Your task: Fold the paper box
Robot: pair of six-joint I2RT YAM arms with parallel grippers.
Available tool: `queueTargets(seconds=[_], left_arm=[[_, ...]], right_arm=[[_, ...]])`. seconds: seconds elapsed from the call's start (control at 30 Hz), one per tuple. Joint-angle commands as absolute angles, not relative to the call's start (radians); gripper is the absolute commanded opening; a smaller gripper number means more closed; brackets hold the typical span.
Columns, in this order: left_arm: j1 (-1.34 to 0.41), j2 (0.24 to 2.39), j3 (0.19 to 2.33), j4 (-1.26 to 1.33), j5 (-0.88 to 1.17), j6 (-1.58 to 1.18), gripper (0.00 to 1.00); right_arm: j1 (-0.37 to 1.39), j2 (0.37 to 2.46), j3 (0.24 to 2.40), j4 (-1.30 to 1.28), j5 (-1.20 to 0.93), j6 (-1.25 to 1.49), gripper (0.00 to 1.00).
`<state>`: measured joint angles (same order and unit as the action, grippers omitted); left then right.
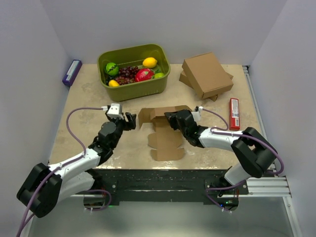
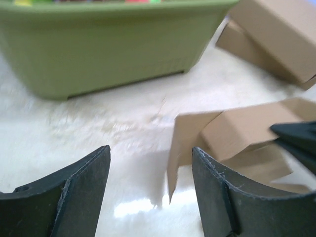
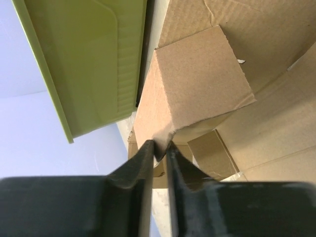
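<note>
The right gripper [image 3: 159,146] pinches a flap of the paper box [image 1: 167,142], and the left gripper [image 2: 150,152] is wide open beside it.

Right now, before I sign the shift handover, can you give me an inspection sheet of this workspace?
Surface: beige mottled tabletop.
Job's things: paper box, partly folded, far flaps raised, near panels flat.
Clutter: green tub of fruit, stacked cardboard boxes, red packet, purple pack at the left edge.
Grippers: left gripper open beside the box's left flap; right gripper pinching a raised flap.
Cables: purple cables looping off both arms, off the box.
Surroundings: white walls on three sides.
</note>
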<state>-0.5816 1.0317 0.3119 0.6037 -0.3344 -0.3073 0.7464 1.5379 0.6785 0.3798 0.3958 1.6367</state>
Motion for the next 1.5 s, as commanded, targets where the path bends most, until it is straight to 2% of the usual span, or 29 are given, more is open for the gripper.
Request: queueTargets(seconds=[0.0, 0.17, 0.33, 0.63, 1.0, 1.47], left_arm=[[-0.549, 1.032, 0.275, 0.652, -0.374, -0.362, 0.72], [-0.459, 1.106, 0.301, 0.663, -0.261, -0.364, 0.74], [-0.422, 1.202, 0.293, 0.814, -0.138, -0.307, 0.77], [-0.364, 1.428, 0.373, 0.911, 0.079, -0.276, 0.75], [-0.364, 1.664, 0.463, 1.009, 0.158, -0.295, 0.72], [-0.406, 1.698, 0.411, 1.149, 0.318, -0.223, 0.72]], right_arm=[[0.75, 1.513, 0.664, 0.379, 0.457, 1.631, 0.13], [0.752, 1.502, 0.66, 0.373, 0.459, 1.629, 0.0], [0.75, 1.496, 0.661, 0.368, 0.453, 1.628, 0.0], [0.752, 1.483, 0.658, 0.368, 0.446, 1.62, 0.0], [0.752, 1.488, 0.666, 0.377, 0.437, 1.606, 0.0], [0.752, 1.491, 0.669, 0.37, 0.448, 1.605, 0.0]])
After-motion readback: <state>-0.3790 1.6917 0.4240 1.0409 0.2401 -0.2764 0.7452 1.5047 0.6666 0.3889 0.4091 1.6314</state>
